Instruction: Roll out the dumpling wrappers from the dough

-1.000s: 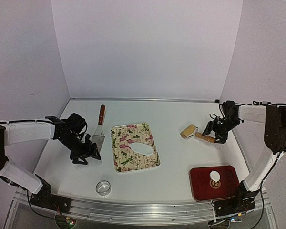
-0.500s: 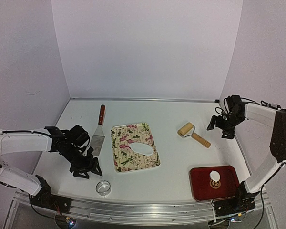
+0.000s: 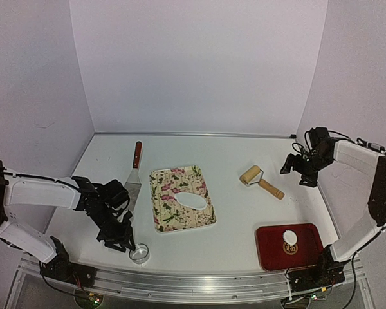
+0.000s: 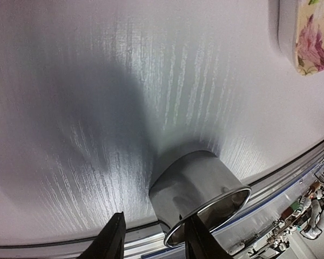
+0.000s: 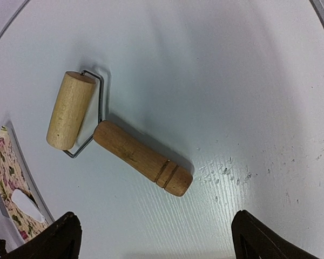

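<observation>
One dumpling wrapper [image 3: 290, 237], a small round white disc, lay flat on the red tray [image 3: 270, 251] near my right base.

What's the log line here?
left fingers: at ring cutter, grip unclear | right fingers: open, empty | roller: free | dumpling wrapper: on red tray

No legible text anywhere; gold mark [image 3: 289, 248] on red tray [image 3: 309, 237] too small.

High rear camera overlooks the table [image 3: 244, 154]; wrist cameras hover close.
</observation>
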